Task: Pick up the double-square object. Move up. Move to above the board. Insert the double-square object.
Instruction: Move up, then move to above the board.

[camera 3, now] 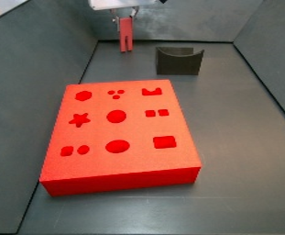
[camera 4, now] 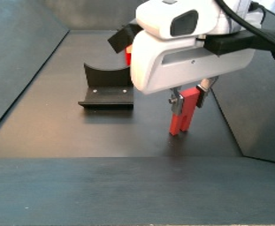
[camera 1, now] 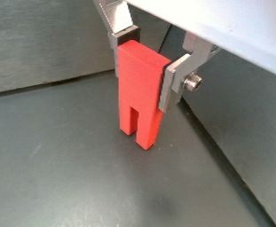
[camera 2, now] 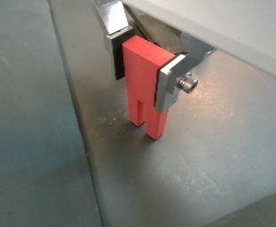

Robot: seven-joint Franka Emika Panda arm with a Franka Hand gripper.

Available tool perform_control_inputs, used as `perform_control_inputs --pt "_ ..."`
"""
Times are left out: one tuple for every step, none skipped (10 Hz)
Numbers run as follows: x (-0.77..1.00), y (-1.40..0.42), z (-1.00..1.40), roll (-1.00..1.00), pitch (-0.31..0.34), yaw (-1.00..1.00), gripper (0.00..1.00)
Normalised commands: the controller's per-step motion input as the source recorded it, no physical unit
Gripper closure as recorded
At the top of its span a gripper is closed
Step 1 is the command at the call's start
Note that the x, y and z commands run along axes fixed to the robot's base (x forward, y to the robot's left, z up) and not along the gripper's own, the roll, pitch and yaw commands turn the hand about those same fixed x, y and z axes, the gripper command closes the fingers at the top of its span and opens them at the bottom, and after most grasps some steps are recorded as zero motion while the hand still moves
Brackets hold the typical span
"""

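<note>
The double-square object [camera 1: 140, 93] is a slim salmon-red peg with a slot in its lower end, standing upright. My gripper [camera 1: 150, 62] is shut on its upper part, one silver finger on each side, as both wrist views show [camera 2: 144, 71]. In a side view the peg [camera 3: 126, 35] hangs under the gripper [camera 3: 126, 16] near the back wall, beyond the far edge of the board [camera 3: 132, 161]. The board is a large flat red slab with shaped holes. In a side view the peg's [camera 4: 183, 113] lower end is at or just above the floor; I cannot tell which.
The dark fixture [camera 3: 179, 61] stands on the floor near the back wall, beside the peg; it also shows in a side view [camera 4: 104, 88]. Grey walls enclose the floor, one close to the peg [camera 1: 240, 133].
</note>
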Motion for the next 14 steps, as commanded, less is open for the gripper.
perform_control_inputs --pt "0.02 -0.03 0.88 0.00 -0.024 0.01 1.00" --pt "-0.01 -0.03 0.75 0.01 0.011 0.00 1.00" --pt "-0.02 -0.02 0.62 0.03 0.027 0.00 1.00" --pt "-0.02 -0.01 0.42 0.06 0.048 -0.01 1.00" --pt "-0.02 -0.01 0.32 0.07 0.059 -0.01 1.00" --pt "-0.12 0.14 1.00 0.19 0.021 -0.39 1.00" --pt "-0.12 0.14 1.00 0.19 0.028 -0.37 1.00" --pt "-0.12 0.12 1.00 0.12 0.024 -0.25 1.00" --pt "-0.12 0.12 1.00 0.09 0.023 -0.20 1.00" --pt "-0.11 0.11 1.00 0.06 0.030 -0.12 1.00" --pt "-0.11 0.11 1.00 0.04 0.036 -0.10 1.00" --pt "-0.10 0.10 1.00 0.03 0.051 -0.06 1.00" --pt "-0.09 0.09 1.00 0.02 0.062 -0.04 1.00" --pt "-0.09 0.09 1.00 0.02 0.073 -0.03 1.00"
